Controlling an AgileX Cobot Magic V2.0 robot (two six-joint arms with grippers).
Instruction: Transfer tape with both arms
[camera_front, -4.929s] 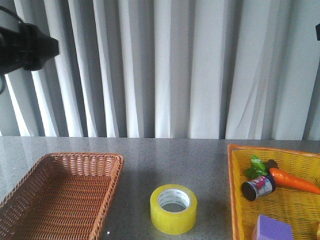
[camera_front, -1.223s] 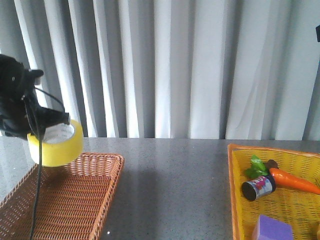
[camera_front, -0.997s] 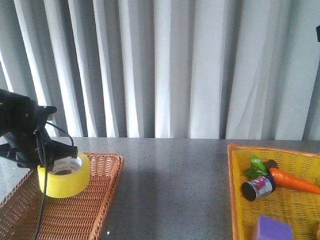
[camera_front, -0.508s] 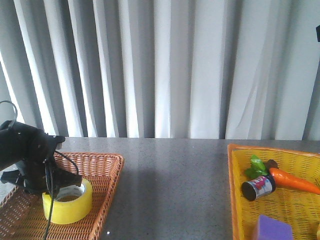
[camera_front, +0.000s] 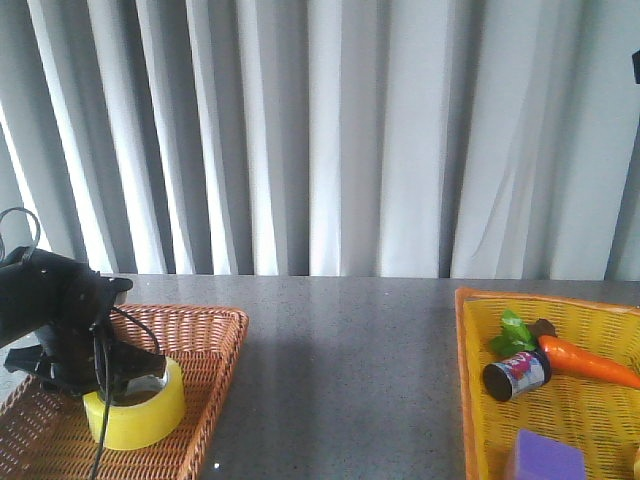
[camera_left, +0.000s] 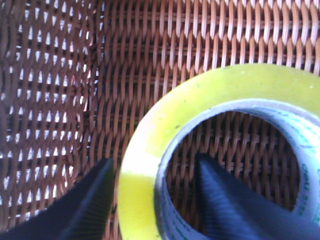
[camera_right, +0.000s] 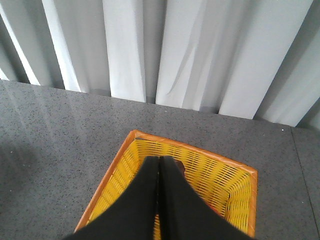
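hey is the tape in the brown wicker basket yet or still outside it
In it. The tape lies flat inside the wicker basket, weave visible through its core, left gripper straddling its wall.

The tape has apparently settled lower into the wicker basket.

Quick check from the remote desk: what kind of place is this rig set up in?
Probably a staged lab or test tabletop, not a home. A grey speckled table stands before a full pleated curtain, with a wicker basket and a yellow tray holding a toy carrot.
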